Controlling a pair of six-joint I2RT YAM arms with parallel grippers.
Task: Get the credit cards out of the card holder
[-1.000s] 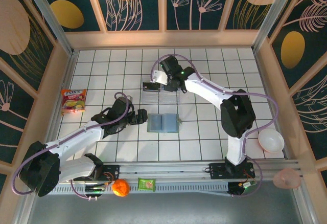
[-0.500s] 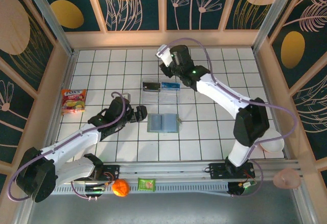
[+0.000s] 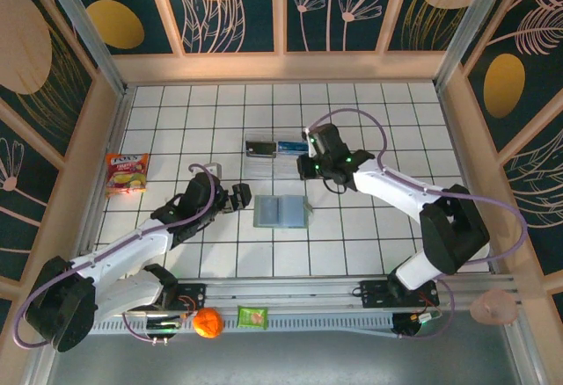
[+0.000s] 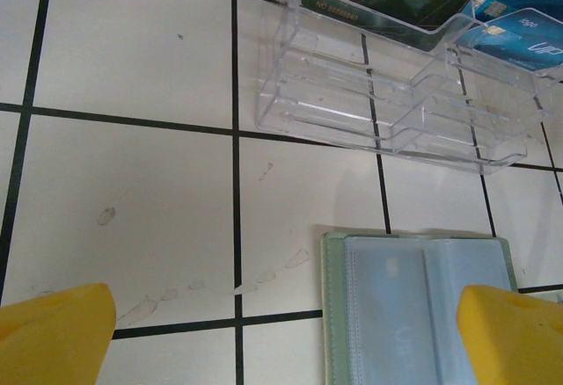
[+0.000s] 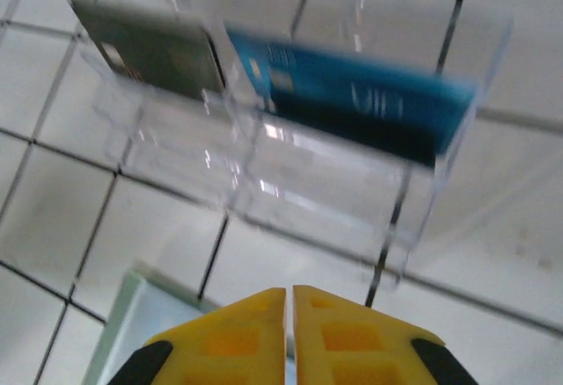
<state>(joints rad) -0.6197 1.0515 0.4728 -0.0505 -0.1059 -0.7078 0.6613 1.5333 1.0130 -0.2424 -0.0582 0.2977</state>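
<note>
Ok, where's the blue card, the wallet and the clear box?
blue card (image 3: 293,148): top view, its middle.
card holder (image 4: 413,306): left wrist view, open inside.
clear tray (image 4: 352,104): left wrist view, front wall.

In the top view the left arm stretches from its base at lower left up toward mid-frame, and the left gripper (image 3: 239,197) is spread wide. In its wrist view the yellow fingers (image 4: 54,330) sit in the two bottom corners (far apart). The right arm rises from the lower right, bends, and reaches left toward centre. There the right gripper (image 3: 307,169) is closed, its yellow fingertips (image 5: 255,319) pressed together at bottom centre.
</note>
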